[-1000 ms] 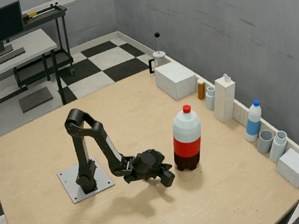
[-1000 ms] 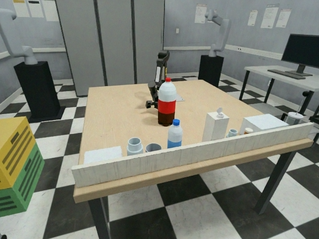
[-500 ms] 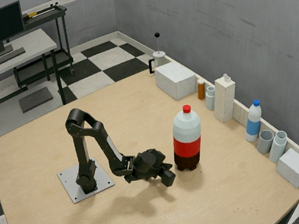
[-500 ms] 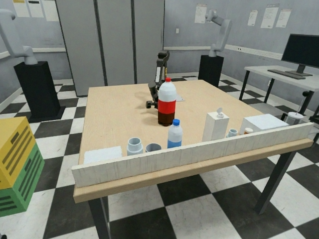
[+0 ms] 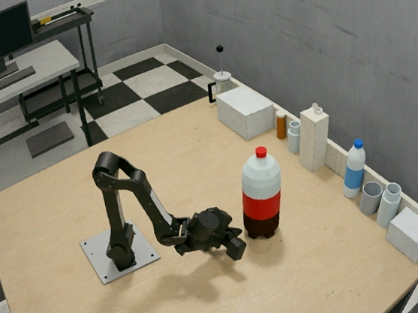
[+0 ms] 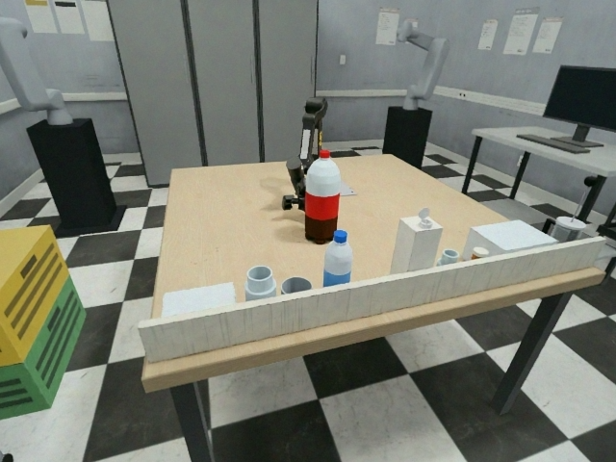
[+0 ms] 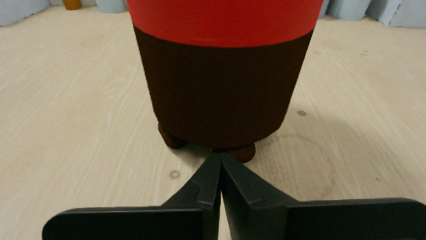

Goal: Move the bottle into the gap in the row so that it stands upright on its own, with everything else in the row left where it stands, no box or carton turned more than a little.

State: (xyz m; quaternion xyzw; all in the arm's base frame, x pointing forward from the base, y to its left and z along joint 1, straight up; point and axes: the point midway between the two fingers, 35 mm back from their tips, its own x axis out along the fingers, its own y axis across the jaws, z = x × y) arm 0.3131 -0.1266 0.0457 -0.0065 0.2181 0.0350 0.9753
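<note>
A large soda bottle (image 5: 261,192) with a red cap, white top, red band and dark base stands upright on the table, away from the row. It also shows in the exterior view (image 6: 321,197) and fills the wrist view (image 7: 222,70). My gripper (image 5: 239,241) is shut and empty, low over the table, with its fingertips (image 7: 220,162) at the foot of the bottle's base. The row runs along the white rail (image 6: 368,296). The gap (image 5: 335,173) lies between the tall white carton (image 5: 313,138) and the small blue-capped bottle (image 5: 354,169).
The row also holds a large white box (image 5: 245,111), an orange vial (image 5: 281,124), a grey-blue tube (image 5: 293,136), two more tubes (image 5: 380,197) and a small white box (image 5: 410,233). A French press (image 5: 221,76) stands at the far corner.
</note>
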